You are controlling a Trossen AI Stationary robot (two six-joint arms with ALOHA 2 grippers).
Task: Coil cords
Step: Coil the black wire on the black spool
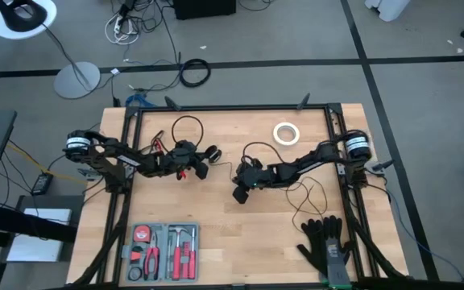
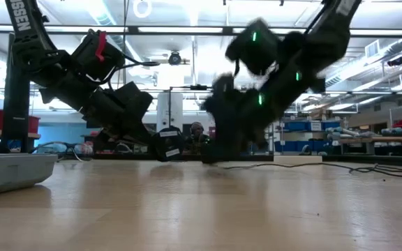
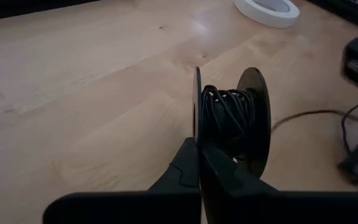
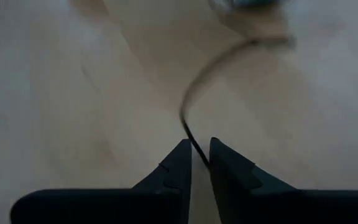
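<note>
A small round black spool (image 3: pixel 229 115), two discs with thin black cord wound between them, stands on edge at the table's middle; it also shows in the high view (image 1: pixel 212 155). My left gripper (image 3: pixel 199 163) is shut on it. Loose black cord (image 1: pixel 306 196) lies in loops on the table by the right arm. My right gripper (image 4: pixel 201 155) is low over the table right of the spool, part open around a strand of the cord; it also shows in the high view (image 1: pixel 240 193). My left gripper pinches one thin disc of the spool (image 3: pixel 196 134) at its rim between the two fingers, coming from the table's left. The spool stands upright on edge; whether it rests on the table I cannot tell. My right gripper has a single strand of the cord (image 4: pixel 191 138) between its two fingertips, slanting down from the table's right. The strand curves away from the fingers over the table, slack.
A white tape ring (image 1: pixel 286 134) lies at the far right of the table. A tray of hand tools (image 1: pixel 165 251) sits at the near left and black gloves (image 1: pixel 326 246) at the near right. Bare wood lies at the near middle.
</note>
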